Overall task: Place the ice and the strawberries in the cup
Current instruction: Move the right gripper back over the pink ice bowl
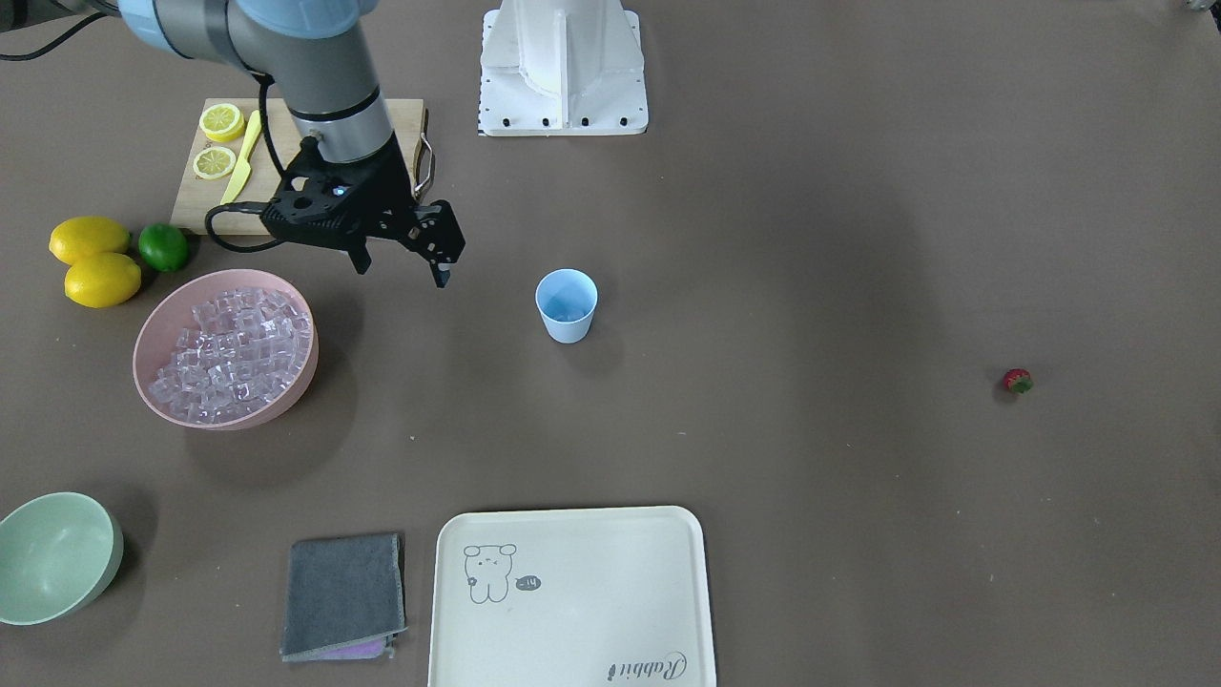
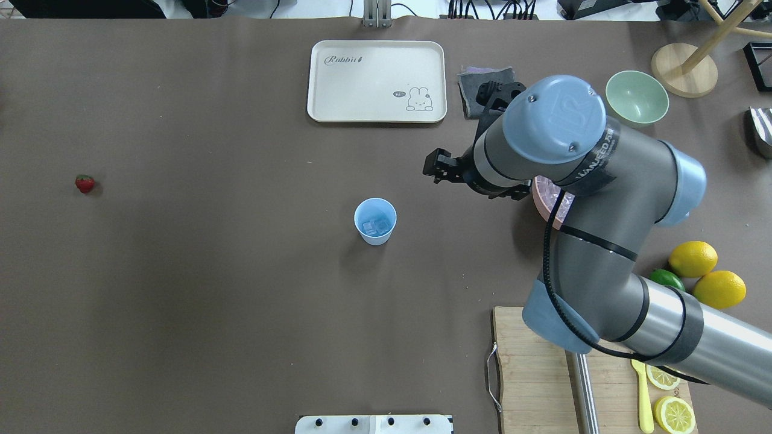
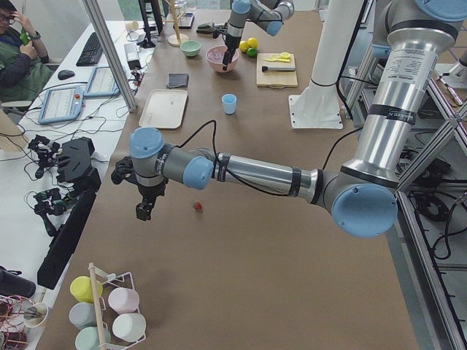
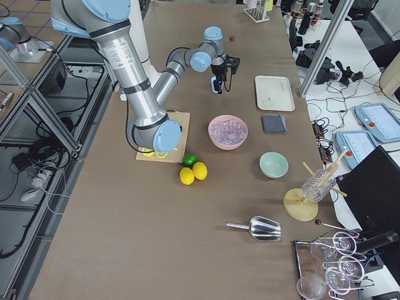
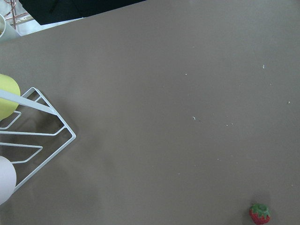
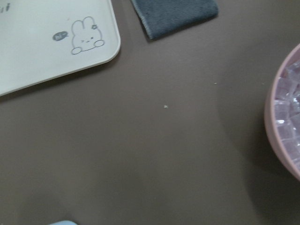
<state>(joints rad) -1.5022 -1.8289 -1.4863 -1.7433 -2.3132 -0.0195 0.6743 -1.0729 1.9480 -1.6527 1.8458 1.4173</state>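
The light-blue cup [image 1: 567,304] stands upright mid-table and holds a few ice cubes [image 2: 375,226]. More ice [image 1: 234,348] fills the pink bowl [image 1: 286,386]. My right gripper [image 1: 401,269] hangs open and empty above the table between the pink bowl and the cup, apart from both. The strawberry [image 1: 1018,382] lies alone far off on the table's other side; it also shows in the overhead view [image 2: 85,183] and the left wrist view [image 5: 260,213]. My left gripper [image 3: 144,210] hovers beside the strawberry [image 3: 196,206]; I cannot tell if it is open or shut.
Two lemons [image 1: 95,262] and a lime [image 1: 163,246] lie behind the pink bowl. A cutting board [image 1: 205,196] carries lemon slices and a yellow knife. A green bowl [image 1: 52,558], grey cloth [image 1: 343,596] and cream tray [image 1: 572,596] line the front edge. A mug rack [image 5: 28,136] stands near the left gripper.
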